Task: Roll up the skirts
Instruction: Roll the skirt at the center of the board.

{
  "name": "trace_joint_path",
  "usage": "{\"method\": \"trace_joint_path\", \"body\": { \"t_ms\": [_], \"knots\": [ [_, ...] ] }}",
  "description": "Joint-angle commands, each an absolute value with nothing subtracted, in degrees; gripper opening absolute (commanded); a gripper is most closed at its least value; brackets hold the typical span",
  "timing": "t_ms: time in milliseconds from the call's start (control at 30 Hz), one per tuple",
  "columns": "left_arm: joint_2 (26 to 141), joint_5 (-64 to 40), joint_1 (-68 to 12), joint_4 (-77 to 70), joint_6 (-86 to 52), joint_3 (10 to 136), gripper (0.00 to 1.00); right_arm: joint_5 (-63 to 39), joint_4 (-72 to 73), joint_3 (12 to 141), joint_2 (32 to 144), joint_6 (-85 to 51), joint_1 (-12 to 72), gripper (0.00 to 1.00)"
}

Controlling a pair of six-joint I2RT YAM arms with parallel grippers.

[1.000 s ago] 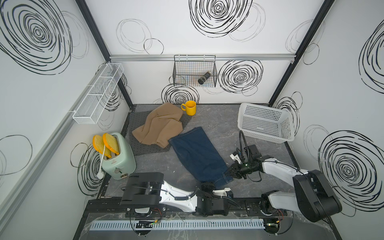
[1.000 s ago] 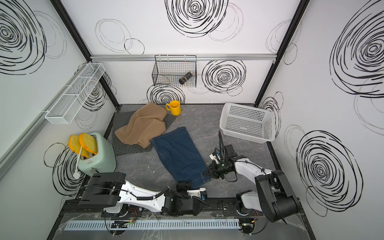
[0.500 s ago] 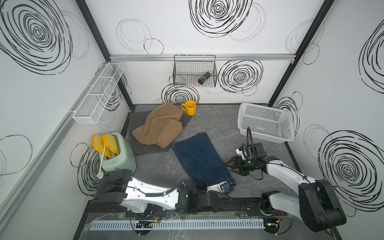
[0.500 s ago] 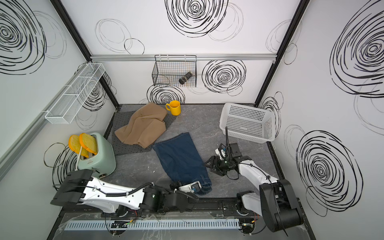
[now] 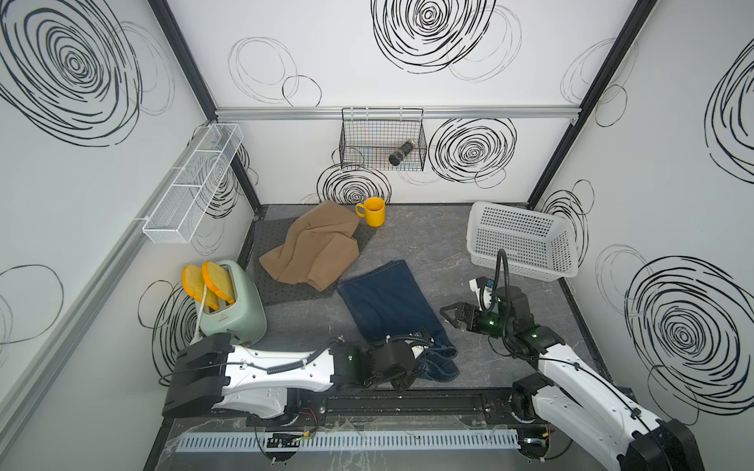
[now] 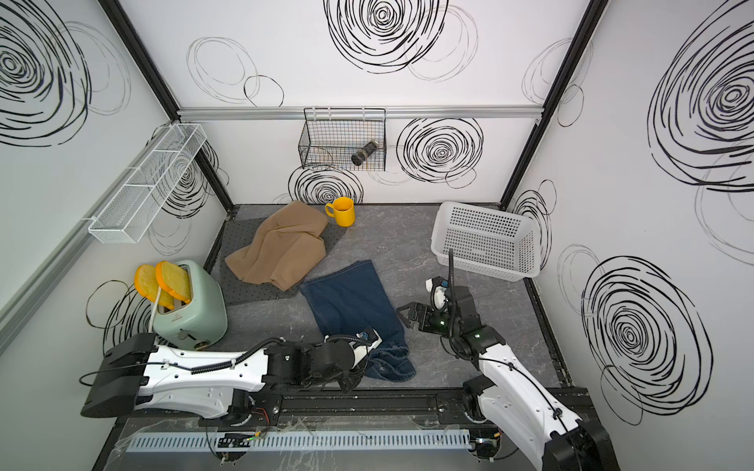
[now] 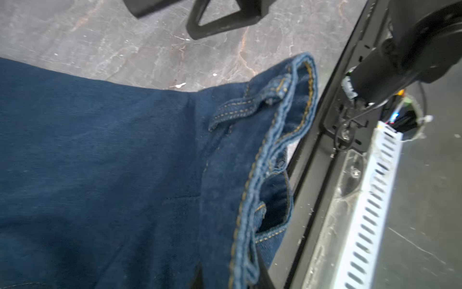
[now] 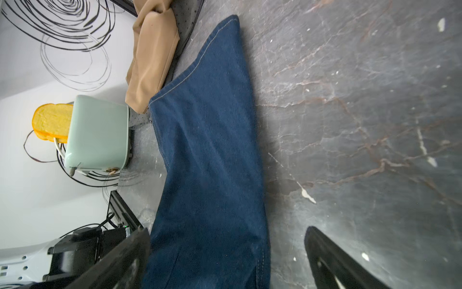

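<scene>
The grey tabletop (image 5: 412, 240) carries the denim skirt (image 5: 387, 301), lying flat mid-scene with its waistband bunched at the near edge. The tan skirt (image 5: 314, 248) sits crumpled far left on the dotted grey mat (image 5: 281, 291). The left gripper (image 7: 230, 281) has its jaws clamped on that waistband. The right gripper (image 5: 451, 320) hovers just right of the denim, jaws wide apart.

Bare floor (image 5: 442, 248) between denim skirt (image 5: 387, 301) and basket (image 5: 518, 240) lies open; toaster (image 5: 232, 301) crowds the left edge, mug (image 5: 373, 211) the back.
</scene>
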State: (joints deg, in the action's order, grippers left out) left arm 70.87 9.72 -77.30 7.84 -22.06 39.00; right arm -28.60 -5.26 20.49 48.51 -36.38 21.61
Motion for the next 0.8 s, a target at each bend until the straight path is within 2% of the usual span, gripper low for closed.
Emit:
{"method": "trace_joint_path", "body": {
  "t_ms": [0, 100, 200, 267, 367, 500, 567, 767],
  "knots": [
    [68.32, 5.63, -75.21, 7.37, -24.17, 39.07, 0.00, -38.05, 0.81, 21.74, 53.71, -36.92, 21.73, 0.79],
    [67.72, 4.96, -75.06, 8.57, -24.18, 39.11, 0.00, -42.78, -4.71, 24.64, 59.66, -34.56, 24.62, 0.60],
    [68.69, 4.22, -76.30, 9.13, -24.17, 39.11, 0.00, -42.83, -5.32, 24.32, 64.49, -33.15, 29.88, 0.46],
    [70.50, 3.97, -76.74, 10.54, -24.17, 39.86, 0.00, -39.93, -8.59, 24.41, 68.85, -33.09, 31.00, 0.32],
    [71.98, 5.86, -78.47, 14.29, -24.17, 41.08, 0.00, -33.06, -18.24, 27.33, 75.65, -32.13, 30.81, 0.20],
    [71.41, 6.67, -79.36, 15.73, -24.17, 40.86, 0.00, -33.83, -17.23, 25.33, 76.72, -33.49, 28.77, 0.21],
    [71.92, 6.76, -79.54, 16.39, -23.93, 41.13, 0.00, -36.69, -16.18, 25.33, 73.65, -34.40, 27.14, 0.21],
    [74.92, 6.97, -81.30, 18.35, -22.05, 42.66, 0.00, -36.72, -15.36, 29.61, 64.96, -34.63, 25.49, 0.21]
  ]
}}
